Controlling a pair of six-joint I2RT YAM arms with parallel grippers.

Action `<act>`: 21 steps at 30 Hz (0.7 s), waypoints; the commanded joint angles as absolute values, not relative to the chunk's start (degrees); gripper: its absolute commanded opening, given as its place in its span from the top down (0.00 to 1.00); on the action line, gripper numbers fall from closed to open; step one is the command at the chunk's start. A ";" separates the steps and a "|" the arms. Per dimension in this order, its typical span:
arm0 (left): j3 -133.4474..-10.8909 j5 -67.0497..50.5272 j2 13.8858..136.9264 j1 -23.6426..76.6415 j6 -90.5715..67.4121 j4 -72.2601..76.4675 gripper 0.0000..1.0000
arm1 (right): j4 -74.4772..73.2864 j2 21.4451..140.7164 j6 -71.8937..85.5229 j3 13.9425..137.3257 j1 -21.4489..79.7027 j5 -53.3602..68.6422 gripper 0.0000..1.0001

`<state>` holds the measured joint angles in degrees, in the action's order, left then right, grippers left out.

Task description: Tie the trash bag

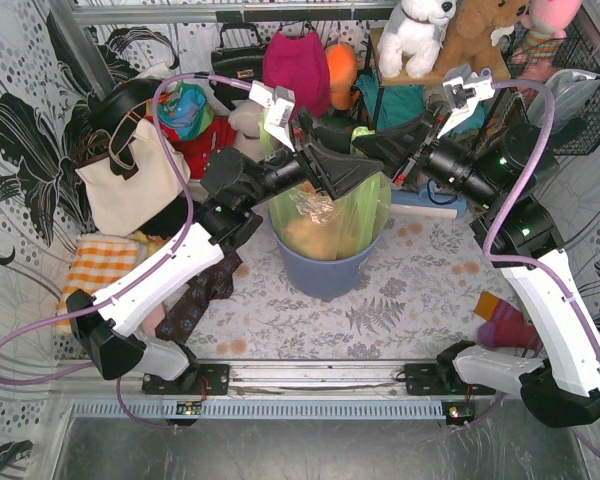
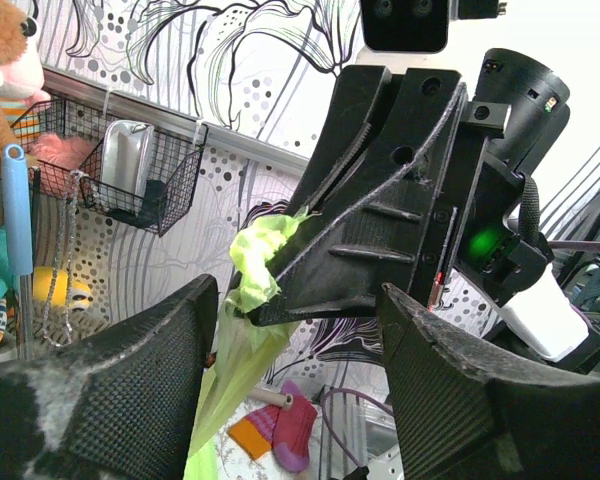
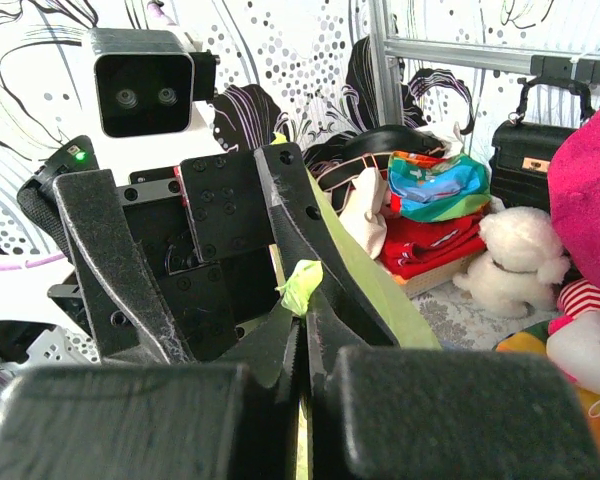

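My right gripper clamps the top of the thin translucent light-green trash bag, mid-table in the round blue-grey bin; left gripper gapes empty. A hard tug could tear it.

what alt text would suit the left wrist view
The right claw, shut, pinches a bunched edge of the thin light-green plastic trash bag. The left claw stands open in the foreground, facing it.
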<state>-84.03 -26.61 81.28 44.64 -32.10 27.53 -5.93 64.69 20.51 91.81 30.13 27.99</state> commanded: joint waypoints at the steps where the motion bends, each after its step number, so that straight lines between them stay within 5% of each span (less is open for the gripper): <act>1: -83.90 -28.33 82.56 45.26 -30.13 25.35 0.25 | -1.49 63.43 21.80 92.25 30.37 28.46 1.00; 6: -78.74 -25.84 80.16 45.25 -29.58 28.07 0.15 | -1.15 62.93 21.92 92.46 30.36 28.10 1.00; 15: -78.07 -26.18 80.38 45.26 -28.14 29.56 0.19 | -0.66 62.67 22.43 92.59 30.40 27.99 1.00; 21: -78.83 -27.42 80.89 45.26 -28.90 31.46 0.54 | -0.65 62.84 22.68 92.38 30.37 28.47 1.00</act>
